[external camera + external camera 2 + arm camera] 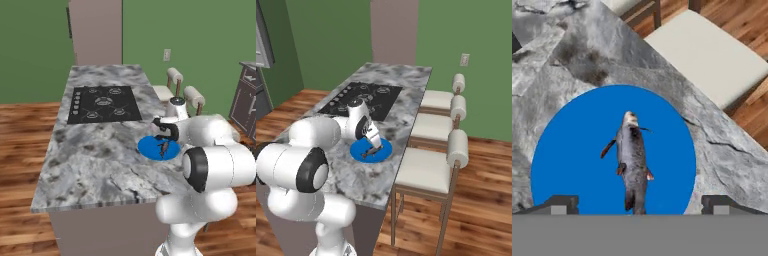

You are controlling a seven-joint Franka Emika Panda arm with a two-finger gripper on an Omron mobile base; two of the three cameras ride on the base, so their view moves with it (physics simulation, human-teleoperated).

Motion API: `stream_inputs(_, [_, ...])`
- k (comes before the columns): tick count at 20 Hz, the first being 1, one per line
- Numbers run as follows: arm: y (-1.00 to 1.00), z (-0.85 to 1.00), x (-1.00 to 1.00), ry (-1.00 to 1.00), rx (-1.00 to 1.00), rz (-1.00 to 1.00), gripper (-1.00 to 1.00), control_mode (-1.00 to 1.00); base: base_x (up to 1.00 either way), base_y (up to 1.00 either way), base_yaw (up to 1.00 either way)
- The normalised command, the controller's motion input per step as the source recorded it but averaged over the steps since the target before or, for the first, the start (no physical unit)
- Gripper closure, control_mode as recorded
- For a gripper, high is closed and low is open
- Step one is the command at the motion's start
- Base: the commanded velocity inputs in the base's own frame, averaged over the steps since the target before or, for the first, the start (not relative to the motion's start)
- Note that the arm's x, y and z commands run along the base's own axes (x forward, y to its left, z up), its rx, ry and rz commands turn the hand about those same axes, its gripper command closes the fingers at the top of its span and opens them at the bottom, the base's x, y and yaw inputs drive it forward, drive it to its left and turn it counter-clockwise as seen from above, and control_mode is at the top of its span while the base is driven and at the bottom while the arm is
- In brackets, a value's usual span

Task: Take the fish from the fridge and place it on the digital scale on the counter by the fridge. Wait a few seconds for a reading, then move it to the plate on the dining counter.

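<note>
The fish point(632, 160), grey-green with small reddish fins, lies flat on the bright blue plate point(567, 150). The plate point(148, 146) rests on the marble dining counter point(95, 160) near its right edge. My gripper point(641, 204) hovers just above the fish, its two fingertips point(562, 204) spread wide on either side and touching nothing. From the right base view the gripper point(374, 148) points down over the plate point(362, 150), with the fish point(371, 153) under it. In the left base view the fish point(163, 148) shows as a dark sliver below the hand.
A black cooktop point(104, 104) sits on the island behind the plate. Pale stools point(432, 165) line the counter's right side, close to the plate's edge. A pinkish-grey pillar point(96, 31) stands at the island's far end. Wooden floor surrounds the island.
</note>
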Motion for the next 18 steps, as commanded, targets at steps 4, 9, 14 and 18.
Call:
stream_inputs(4, [0.02,1.00,-1.00,-0.04,0.05,0.01,-1.00,-1.00,0.00,0.00,0.00])
stream_inputs(9, [0.30,1.00,-1.00,0.03,0.02,0.09,-1.00,-1.00,0.00,0.00,0.00])
stream_inputs(14, [0.58,0.93,-1.00,0.12,0.00,0.13,-1.00,-1.00,0.00,0.00,0.00])
stream_inputs(18, [0.69,0.56,-1.00,0.21,0.00,0.12,-1.00,-1.00,0.00,0.00,0.00])
